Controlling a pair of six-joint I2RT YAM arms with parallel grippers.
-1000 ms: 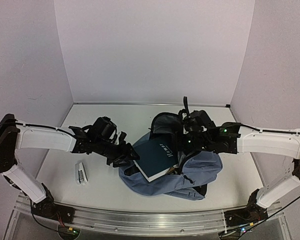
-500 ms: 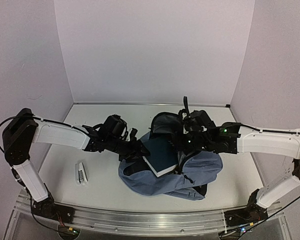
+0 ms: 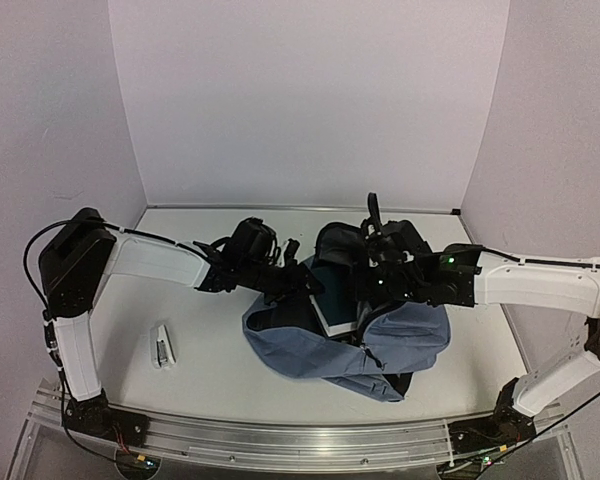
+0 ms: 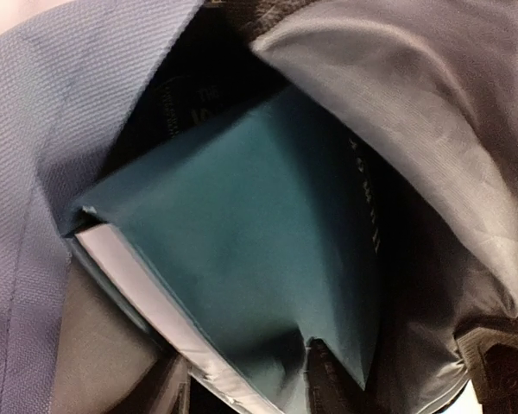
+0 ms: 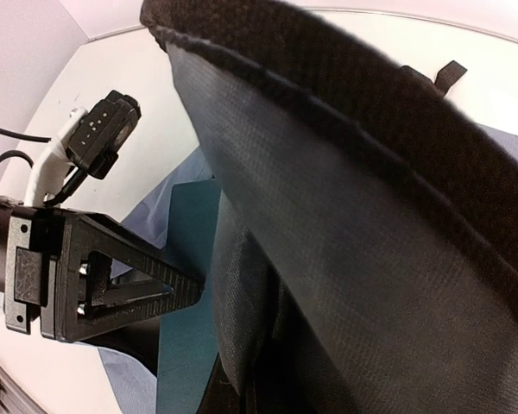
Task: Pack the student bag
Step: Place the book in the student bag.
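Left tool [image 3: 298, 280] pushes a teal hardcover book [image 3: 332, 302] by its outer edge. Straight ahead of it, the book's other end sits inside the large blue-grey fabric student bag [image 3: 400, 345]. The bag lies on the white counter [image 3: 200, 370] between both tools, its long axis running left-to-right and its mouth facing the left tool. Right tool [image 3: 368, 270] is clenched on the mouth's black rim.

Left wrist: the book slants into dark lining.

Right wrist: the lifted rim fills the frame.

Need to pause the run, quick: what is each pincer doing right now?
Left pincer: half open, pushing the teal book, which sits partly inside the student bag.
Right pincer: closed on the student bag's opening edge, holding it up.
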